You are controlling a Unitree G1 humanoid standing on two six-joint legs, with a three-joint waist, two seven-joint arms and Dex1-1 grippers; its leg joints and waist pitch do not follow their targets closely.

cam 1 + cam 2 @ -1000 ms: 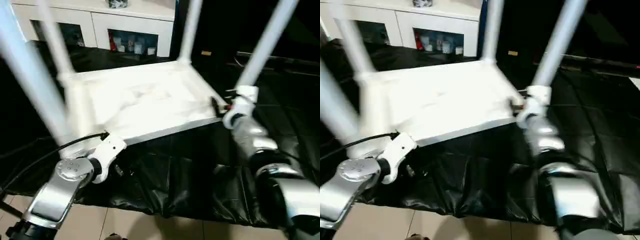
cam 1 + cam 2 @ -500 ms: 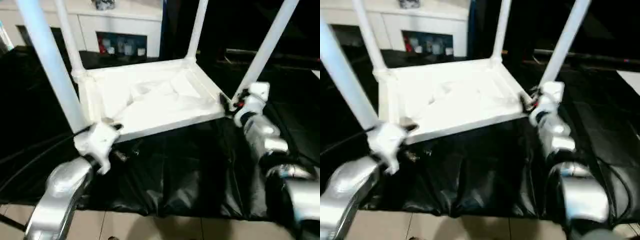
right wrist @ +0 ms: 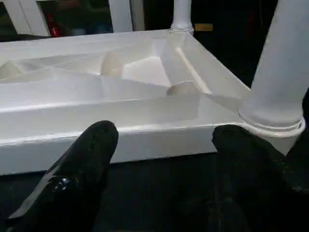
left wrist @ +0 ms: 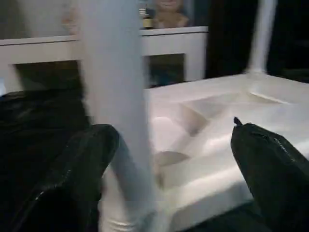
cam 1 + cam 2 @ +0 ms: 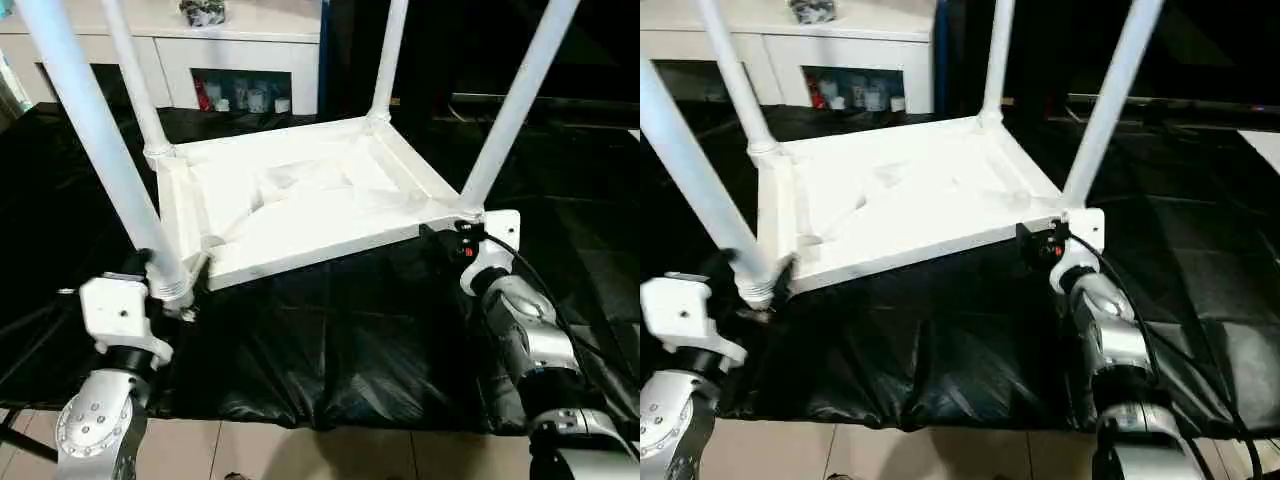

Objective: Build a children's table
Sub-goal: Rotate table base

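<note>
The children's table lies upside down on a black sheet, its white tabletop [image 5: 300, 200] showing the ribbed underside. Four white legs stand up from the corner sockets. My left gripper [image 4: 172, 129] is open at the base of the near-left leg [image 5: 95, 140]. That leg [image 4: 116, 121] rises between its black fingers [image 4: 72, 179], close to one of them. My right gripper [image 3: 165, 130] is open at the near-right corner [image 5: 470, 212], facing the tabletop's side edge [image 3: 120, 130]. The near-right leg [image 3: 282, 72] stands beside one of its fingers [image 3: 246, 164].
A black sheet [image 5: 330, 340] covers the low platform under the table. Its front edge drops to a tiled floor [image 5: 300, 450]. A white cabinet with glass doors [image 5: 200, 50] stands behind. A black cable [image 5: 530, 280] runs along my right forearm.
The head view has tilted and steadied. My left gripper has swung left and up to the base of the near-left leg. The right gripper stays at the near-right corner.
</note>
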